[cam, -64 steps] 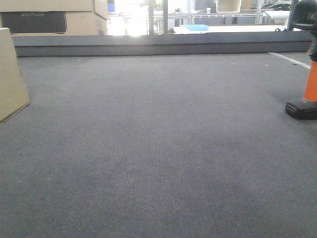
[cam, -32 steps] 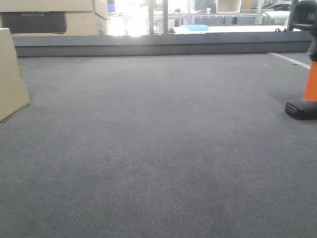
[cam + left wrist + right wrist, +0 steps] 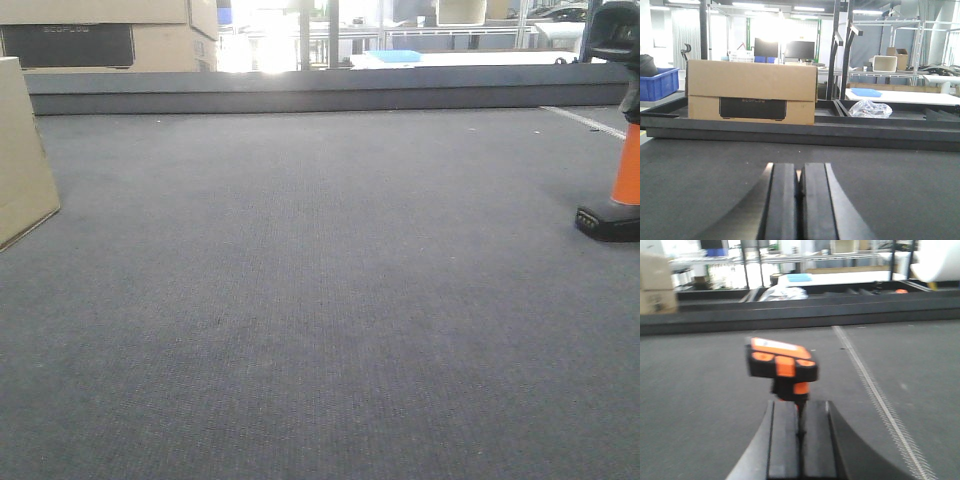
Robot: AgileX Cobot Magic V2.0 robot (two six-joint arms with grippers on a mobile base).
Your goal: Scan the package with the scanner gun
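Right wrist view: end effector (image 3: 799, 440) (fingers together) faces scanner gun (image 3: 782, 369).

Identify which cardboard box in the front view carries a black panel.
The larger cardboard box beyond the grey table's back ledge, upper left, bears it. The plain light-brown cardboard package at the left edge shows none.

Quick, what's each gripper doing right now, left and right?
Left gripper: closed, holding nothing.
Right gripper: closed, empty, in front of the scanner gun.
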